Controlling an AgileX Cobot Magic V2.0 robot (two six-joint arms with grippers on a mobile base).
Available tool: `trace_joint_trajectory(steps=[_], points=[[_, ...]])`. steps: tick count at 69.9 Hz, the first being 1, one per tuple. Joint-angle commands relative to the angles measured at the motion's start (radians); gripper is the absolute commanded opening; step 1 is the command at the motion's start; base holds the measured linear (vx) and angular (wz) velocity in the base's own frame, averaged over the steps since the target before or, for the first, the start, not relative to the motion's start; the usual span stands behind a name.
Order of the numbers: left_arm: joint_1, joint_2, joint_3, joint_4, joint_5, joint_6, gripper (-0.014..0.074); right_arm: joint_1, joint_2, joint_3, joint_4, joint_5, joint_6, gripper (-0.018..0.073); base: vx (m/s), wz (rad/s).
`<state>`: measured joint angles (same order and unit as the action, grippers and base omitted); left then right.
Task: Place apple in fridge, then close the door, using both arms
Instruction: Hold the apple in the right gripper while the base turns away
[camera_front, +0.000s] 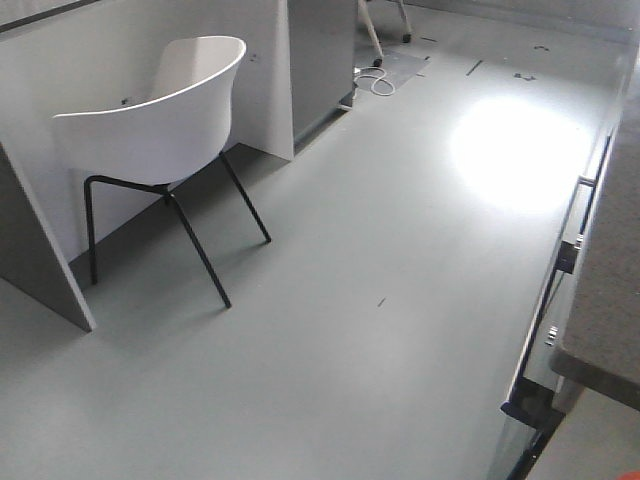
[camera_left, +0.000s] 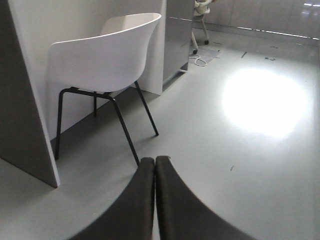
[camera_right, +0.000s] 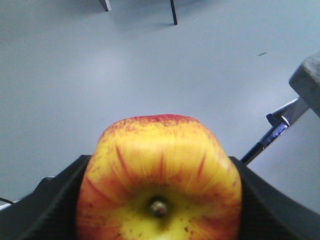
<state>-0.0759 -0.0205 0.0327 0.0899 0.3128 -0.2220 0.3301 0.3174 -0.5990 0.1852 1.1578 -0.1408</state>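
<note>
Here, white chair (camera_front: 160, 120) stands on grey floor (camera_front: 350, 330); right fingers (camera_right: 272, 210) grip the apple (camera_right: 159, 175).

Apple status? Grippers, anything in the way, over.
Left jaws shut, empty. Right jaws shut on apple, stem toward wrist camera. White chair at left of front view, grey floor ahead.

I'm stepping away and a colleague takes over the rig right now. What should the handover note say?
Left gripper: shut, empty, facing the white shell chair with black legs.
Right gripper: shut on the small red-and-yellow apple, stem end toward the wrist camera.
Fridge and door: not clearly identifiable in any view.
Done: apple is in hand.
Left: put the apple in the fridge, then close the door.
</note>
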Motion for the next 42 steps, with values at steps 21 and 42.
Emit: trace_joint_trajectory(steps=[21, 42], points=[[-0.004, -0.005, -0.031, 0.0, -0.062, -0.008, -0.0006, -0.002, 0.01, -0.027, 0.008, -0.061, -0.003, 0.0381, -0.02, 0.43], [-0.004, -0.005, -0.031, 0.0, -0.062, -0.008, -0.0006, -0.002, 0.01, -0.027, 0.008, -0.061, -0.003, 0.0381, -0.01, 0.53]])
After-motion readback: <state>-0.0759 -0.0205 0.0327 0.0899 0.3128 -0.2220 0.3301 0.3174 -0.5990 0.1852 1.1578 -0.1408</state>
